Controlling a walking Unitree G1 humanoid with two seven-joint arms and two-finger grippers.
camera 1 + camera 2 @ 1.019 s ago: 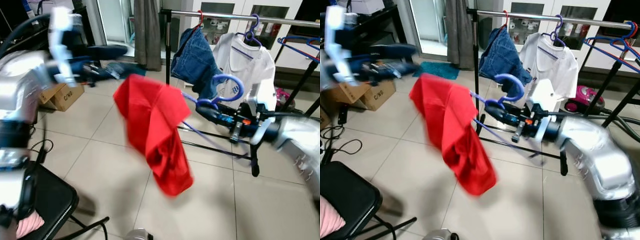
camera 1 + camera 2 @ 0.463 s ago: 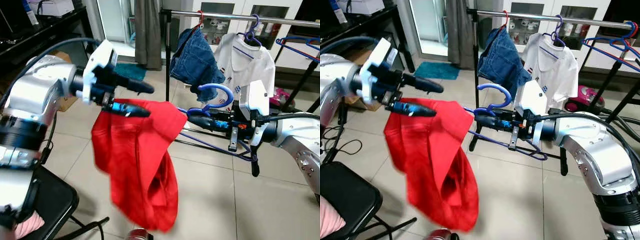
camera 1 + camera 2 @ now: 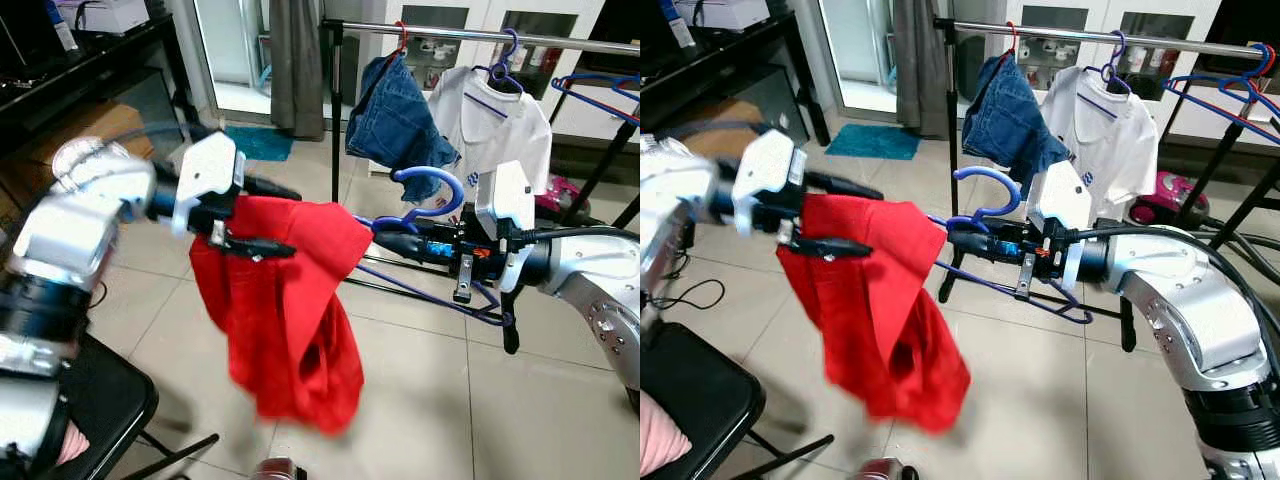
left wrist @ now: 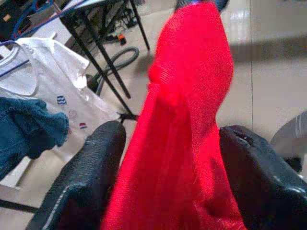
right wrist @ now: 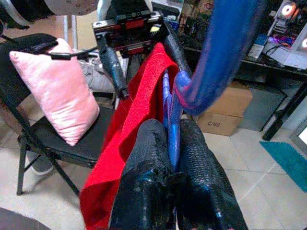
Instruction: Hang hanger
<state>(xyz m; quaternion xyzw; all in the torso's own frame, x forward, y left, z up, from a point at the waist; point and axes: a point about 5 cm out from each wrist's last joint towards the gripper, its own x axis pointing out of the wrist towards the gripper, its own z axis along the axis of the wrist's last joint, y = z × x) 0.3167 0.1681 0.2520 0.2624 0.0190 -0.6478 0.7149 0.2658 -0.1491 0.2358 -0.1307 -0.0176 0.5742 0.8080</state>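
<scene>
- Floor point(image 3: 520, 400): pale glossy tiles, dark grout lines.
- Rail point(image 3: 450, 33): metal clothes rail on black legs at the back; hung on it, jeans point(image 3: 395, 125), white shirt point(image 3: 490, 125) and empty blue hangers point(image 3: 600, 90).
- Hanger point(image 3: 425, 195): blue, held level in mid-air in front of the rail, hook upward, not on the rail.
- Right pincer point(image 3: 385, 240): fingers together, clamped on the hanger's neck.
- Red garment point(image 3: 290, 310): draped over the hanger's far end, hanging loose toward the floor.
- Left pincer point(image 3: 275, 220): fingers point(image 4: 91, 182) apart, one either side of the red cloth at its top edge.
- Chair point(image 3: 690, 400): black folding chair at near left, pink cushion point(image 5: 57, 96) on the seat.
- Box point(image 3: 710, 110): cardboard, blurred, far left.
- Mat point(image 3: 872, 141): teal, on the floor by the doorway.
</scene>
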